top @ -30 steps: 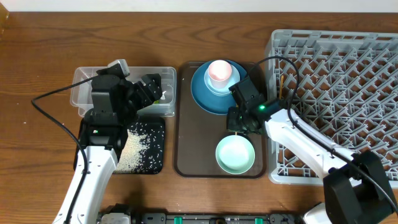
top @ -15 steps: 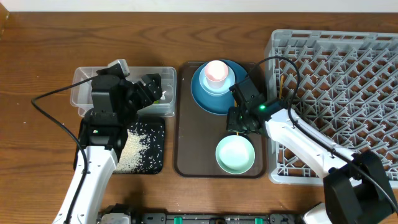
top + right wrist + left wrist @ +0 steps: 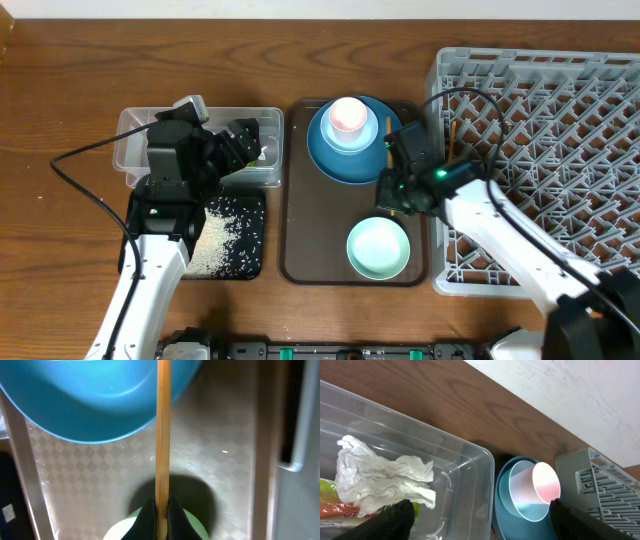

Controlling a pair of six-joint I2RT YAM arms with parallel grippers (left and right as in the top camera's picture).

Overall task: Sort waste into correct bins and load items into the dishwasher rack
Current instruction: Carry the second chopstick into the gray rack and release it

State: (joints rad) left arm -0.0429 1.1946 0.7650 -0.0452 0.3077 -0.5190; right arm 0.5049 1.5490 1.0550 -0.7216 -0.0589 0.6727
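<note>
My right gripper (image 3: pixel 161 506) is shut on one wooden chopstick (image 3: pixel 163 435), holding it above the brown tray between the blue plate-bowl (image 3: pixel 90 405) and the mint-green bowl (image 3: pixel 378 248). In the overhead view it (image 3: pixel 393 200) is near the rack's left edge. A pinkish cup (image 3: pixel 349 118) lies in the blue plate-bowl (image 3: pixel 330 160). My left gripper (image 3: pixel 480 525) is open and empty over the clear tub (image 3: pixel 470 460), which holds the white tissue (image 3: pixel 380 477) and the yellow-green wrapper (image 3: pixel 332 505). Rice (image 3: pixel 215 240) lies in the black tray (image 3: pixel 252 205).
The grey dishwasher rack (image 3: pixel 560 130) fills the right side; a thin wooden stick (image 3: pixel 452 135) stands at its left edge. The brown serving tray (image 3: pixel 310 230) lies between the bins and the rack. The left arm's cable (image 3: pixel 75 190) loops over the table.
My right gripper has moved a little to the right, toward the rack, with the chopstick in it. The left arm has not moved.
</note>
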